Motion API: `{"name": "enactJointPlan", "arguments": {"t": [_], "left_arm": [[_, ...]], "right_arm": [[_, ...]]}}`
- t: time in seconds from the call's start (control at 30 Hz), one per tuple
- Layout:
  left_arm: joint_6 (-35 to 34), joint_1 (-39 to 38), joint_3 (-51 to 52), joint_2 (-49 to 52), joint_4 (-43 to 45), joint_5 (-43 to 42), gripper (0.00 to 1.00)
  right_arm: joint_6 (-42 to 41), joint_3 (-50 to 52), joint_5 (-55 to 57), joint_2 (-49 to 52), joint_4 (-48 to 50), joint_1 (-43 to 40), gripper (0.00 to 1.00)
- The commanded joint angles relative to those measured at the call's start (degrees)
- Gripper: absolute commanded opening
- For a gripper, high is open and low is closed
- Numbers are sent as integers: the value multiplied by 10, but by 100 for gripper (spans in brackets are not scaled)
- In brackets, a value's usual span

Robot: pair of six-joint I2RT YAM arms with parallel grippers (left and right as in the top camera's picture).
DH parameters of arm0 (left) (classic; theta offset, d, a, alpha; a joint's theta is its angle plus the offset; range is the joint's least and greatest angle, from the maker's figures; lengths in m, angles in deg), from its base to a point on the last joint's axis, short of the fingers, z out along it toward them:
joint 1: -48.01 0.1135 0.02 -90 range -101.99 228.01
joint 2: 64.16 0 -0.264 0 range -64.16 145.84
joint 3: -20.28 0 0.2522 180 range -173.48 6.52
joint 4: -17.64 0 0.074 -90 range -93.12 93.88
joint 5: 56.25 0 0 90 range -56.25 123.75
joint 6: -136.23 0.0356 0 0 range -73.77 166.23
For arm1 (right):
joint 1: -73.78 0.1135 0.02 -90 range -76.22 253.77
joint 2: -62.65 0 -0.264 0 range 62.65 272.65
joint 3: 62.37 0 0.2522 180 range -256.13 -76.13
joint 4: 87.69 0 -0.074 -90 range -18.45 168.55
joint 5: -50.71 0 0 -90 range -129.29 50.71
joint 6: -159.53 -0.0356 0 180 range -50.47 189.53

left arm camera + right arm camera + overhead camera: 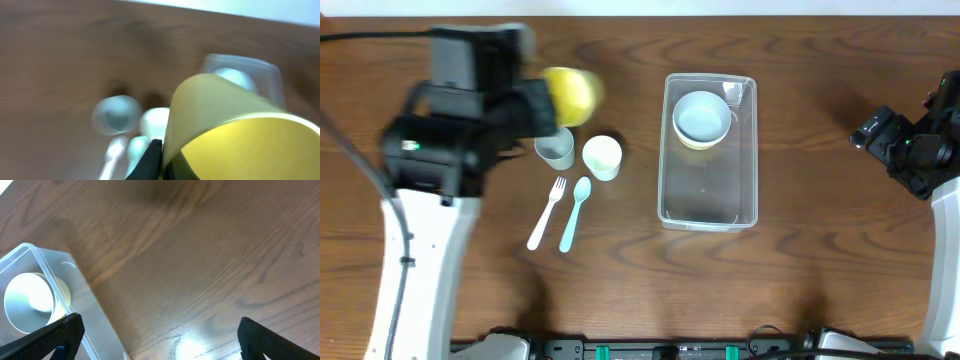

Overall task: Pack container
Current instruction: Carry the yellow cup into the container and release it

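Our left gripper (pixel 544 104) is clamped on the rim of a yellow bowl (pixel 570 95), which it holds above the table and which is blurred in both views. Nearest it on the table stand a grey cup (pixel 556 148) and a cream cup (pixel 602 157). A white fork (pixel 548 212) and a teal spoon (pixel 574 212) lie closer to the arm's base. The container (pixel 710 150) sits upright to that gripper's right, beyond the cups, with a pale bowl (pixel 703 118) in its far end. Our right gripper (pixel 160 330) hangs with its jaws spread wide, and the container lies well apart to its left. The table (pixel 820 250) is dark wood grain, and a pale strip shows past its far edge. The yellow bowl hides most of the left fingers. The right wrist view cuts the container off at the frame edge.
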Motion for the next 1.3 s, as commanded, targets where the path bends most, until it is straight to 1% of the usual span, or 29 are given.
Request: {"name": "enactJointPlan", "arguments": {"t": [0.0,0.13,0.23,0.33,0.43,0.57,0.7,1.0,1.27], "left_arm": [[14,-97,8,54,33,9,6],[14,-177,8,138,72,70,6],[14,-203,8,209,95,72,6],[14,-214,8,273,115,72,6],[13,-213,8,329,113,72,6],[11,-213,8,370,105,72,6],[9,-213,8,378,106,72,6],[-7,-214,3,359,91,70,6],[-41,-214,2,336,54,66,6]], "right_arm": [[-6,-1,2,-3,0,-3,99],[-6,-1,2,-3,0,-3,99],[-6,-1,2,-3,0,-3,99],[-6,-1,2,-3,0,-3,99],[-6,-1,2,-3,0,-3,99],[-6,-1,2,-3,0,-3,98],[-6,-1,2,-3,0,-3,99],[-6,-1,1,-3,0,-3,99],[-6,-1,1,-3,0,-3,99]]}}
